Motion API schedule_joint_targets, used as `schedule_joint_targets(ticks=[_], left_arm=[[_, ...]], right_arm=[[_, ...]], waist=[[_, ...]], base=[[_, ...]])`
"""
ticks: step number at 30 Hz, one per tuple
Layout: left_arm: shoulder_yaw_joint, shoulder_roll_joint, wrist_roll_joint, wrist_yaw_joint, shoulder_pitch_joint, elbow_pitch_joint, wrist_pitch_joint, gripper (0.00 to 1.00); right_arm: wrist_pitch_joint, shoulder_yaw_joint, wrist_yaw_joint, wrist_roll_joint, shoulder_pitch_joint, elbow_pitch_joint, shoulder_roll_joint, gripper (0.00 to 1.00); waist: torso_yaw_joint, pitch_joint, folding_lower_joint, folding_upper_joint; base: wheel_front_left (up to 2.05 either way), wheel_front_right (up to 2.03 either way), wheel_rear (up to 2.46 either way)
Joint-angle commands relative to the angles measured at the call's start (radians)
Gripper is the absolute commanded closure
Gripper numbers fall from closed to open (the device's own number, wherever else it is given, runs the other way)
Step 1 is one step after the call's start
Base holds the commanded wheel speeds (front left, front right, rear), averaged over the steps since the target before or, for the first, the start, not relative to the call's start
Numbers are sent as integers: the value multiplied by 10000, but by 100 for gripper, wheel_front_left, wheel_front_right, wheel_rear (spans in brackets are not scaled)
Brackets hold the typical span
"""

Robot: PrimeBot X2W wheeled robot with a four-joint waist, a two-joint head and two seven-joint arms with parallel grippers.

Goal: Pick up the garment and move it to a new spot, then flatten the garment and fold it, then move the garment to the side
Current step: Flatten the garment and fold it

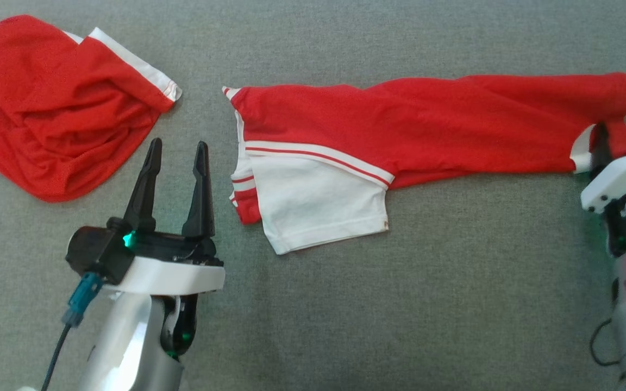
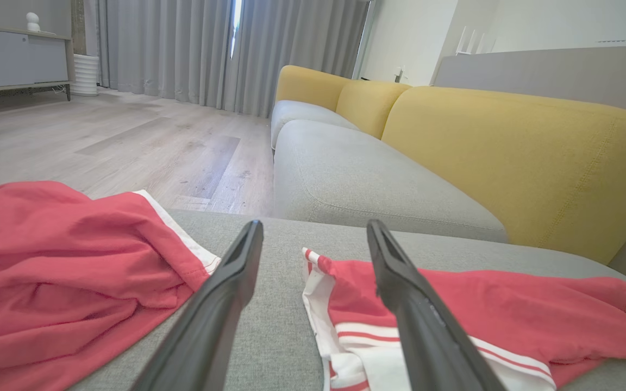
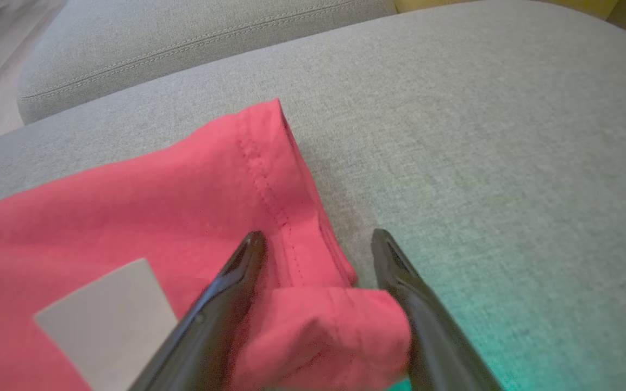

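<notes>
A red garment with a white striped panel (image 1: 427, 125) lies stretched out left to right across the grey cushion (image 1: 400, 304). My right gripper (image 1: 621, 144) is at its right end. In the right wrist view its jaws (image 3: 318, 239) stand open, with a bunched fold of the garment's red fabric (image 3: 313, 320) between the fingers. My left gripper (image 1: 177, 157) is open and holds nothing. It hovers just left of the garment's white-trimmed left end (image 2: 324, 288), with bare cushion between its fingers.
A second red garment with a white stripe (image 1: 57, 108) lies crumpled at the far left (image 2: 63, 260). Beyond the cushion's edge are another grey seat (image 2: 367, 184), yellow backrests (image 2: 508, 157) and a wooden floor (image 2: 128, 141).
</notes>
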Motion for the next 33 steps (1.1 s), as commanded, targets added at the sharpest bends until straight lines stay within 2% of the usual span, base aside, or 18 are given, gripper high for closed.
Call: schedule_joint_targets(ticks=[1, 4, 5, 6, 7, 13, 20, 22, 27, 33], left_arm=[[405, 42, 110, -26, -339, -278, -51, 0], [455, 33, 128, -40, -437, -288, -51, 0], [474, 31, 132, -43, -462, -294, -51, 0], [494, 30, 136, -46, -485, -299, -51, 0], [517, 28, 141, -49, -507, -302, -51, 0], [606, 23, 187, -60, -541, -250, -51, 0], [504, 22, 118, -65, -431, -227, -51, 0], [471, 21, 103, -66, -375, -209, -51, 0], [443, 21, 84, -67, -108, -253, -51, 0], [449, 21, 79, -67, 306, -185, -51, 0]], right_arm=[[53, 220, -7, -64, -286, -165, -174, 0], [202, 445, -7, -16, -477, 160, -252, 0], [253, 542, -7, 29, -525, 251, -276, 16], [273, 623, -7, 81, -568, 320, -305, 69], [266, 695, -7, 134, -605, 369, -334, 100], [-142, 799, -7, 456, -712, 470, -664, 100], [-1025, -58, -7, 93, -468, 822, -1773, 100], [-1275, -160, -7, 53, -513, 914, -1764, 100], [-1665, 361, -7, 54, -571, 841, -1382, 100], [-1628, 1555, -7, 469, -470, 589, -827, 100]], waist=[[18, 56, -1, 0], [18, 164, -1, 0], [13, 189, -1, 0], [4, 214, -1, 0], [-11, 233, -1, 0], [-183, 75, -1, 0], [-302, -384, -1, 0], [-315, -533, -1, 0], [-366, -1056, -1, 0], [-310, -1978, -1, 0]], base=[[0, 0, 0], [0, 0, 0], [0, 0, 0], [0, 0, 0], [0, 0, 0], [0, 0, 0], [0, 0, 0], [0, 0, 0], [0, 0, 0], [0, 0, 0]])
